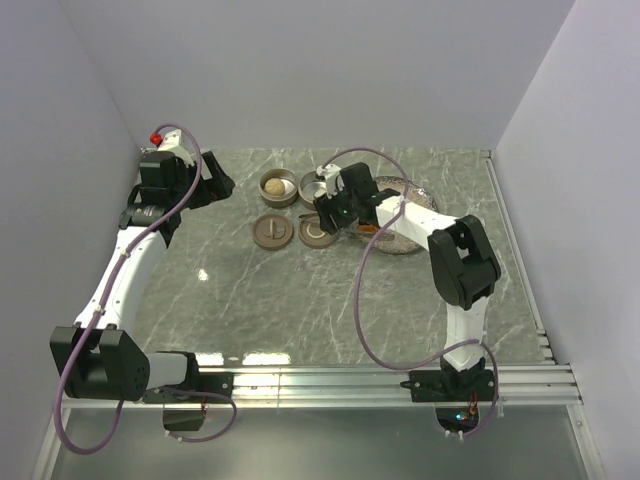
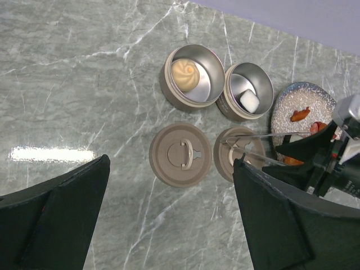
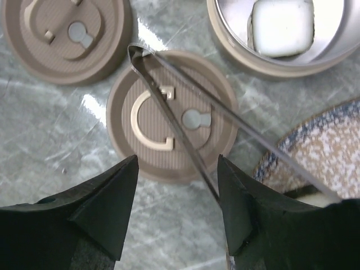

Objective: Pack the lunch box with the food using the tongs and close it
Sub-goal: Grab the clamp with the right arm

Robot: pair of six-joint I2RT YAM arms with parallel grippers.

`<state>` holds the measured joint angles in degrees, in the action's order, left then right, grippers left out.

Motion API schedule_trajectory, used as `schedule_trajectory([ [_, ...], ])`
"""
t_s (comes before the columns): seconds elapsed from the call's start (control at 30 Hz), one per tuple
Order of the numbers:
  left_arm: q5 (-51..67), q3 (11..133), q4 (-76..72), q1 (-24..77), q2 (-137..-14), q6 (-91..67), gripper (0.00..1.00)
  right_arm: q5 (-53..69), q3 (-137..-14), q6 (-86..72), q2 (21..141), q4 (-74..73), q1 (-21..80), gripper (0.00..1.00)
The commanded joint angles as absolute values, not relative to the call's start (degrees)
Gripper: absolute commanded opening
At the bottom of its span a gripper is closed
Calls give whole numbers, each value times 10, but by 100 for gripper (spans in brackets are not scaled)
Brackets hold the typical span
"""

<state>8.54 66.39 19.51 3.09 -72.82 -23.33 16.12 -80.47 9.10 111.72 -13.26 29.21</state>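
The lunch box is two round tan tins, both open. One tin [image 2: 173, 97] holds the beige ball [image 2: 185, 74], the other tin [image 2: 232, 109] a white block [image 2: 249, 101]. Their lids [image 2: 181, 154] [image 3: 124, 118] lie flat in front of them. Orange-red bits [image 2: 300, 114] sit on the speckled plate [image 2: 287, 104]. The tongs [image 3: 169, 107] lie across the right lid, joined end away from the plate. My right gripper [image 3: 178, 160] is open over them. One tong arm runs along its right finger's inner face, the other passes outside that finger. My left gripper [image 2: 171, 159] hangs open and empty, high above the table, left of the lids.
The grey marble table [image 1: 250, 290] is walled at the back and on both sides. The right arm's elbow [image 1: 462, 262] stands to the right of the plate. A metal rail [image 1: 330, 380] runs along the near edge.
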Motion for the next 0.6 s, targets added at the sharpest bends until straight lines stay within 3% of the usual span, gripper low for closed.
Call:
schedule_trajectory([
  [0.0,80,670,184,33,-711,-227,98,161,-833,98,1141,-129,287,65],
  [0.3,80,672,183,33,-715,-227,98,169,-825,97,1156,-131,286,52],
  [0.33,82,672,183,33,-715,-227,98,167,-828,96,1159,-132,286,46],
  [0.4,81,674,184,33,-716,-227,98,164,-833,96,1162,-134,286,44],
  [0.43,81,674,184,33,-716,-226,98,159,-832,95,1162,-133,286,37],
  [0.57,79,672,183,33,-715,-226,98,153,-835,95,1159,-129,285,28],
])
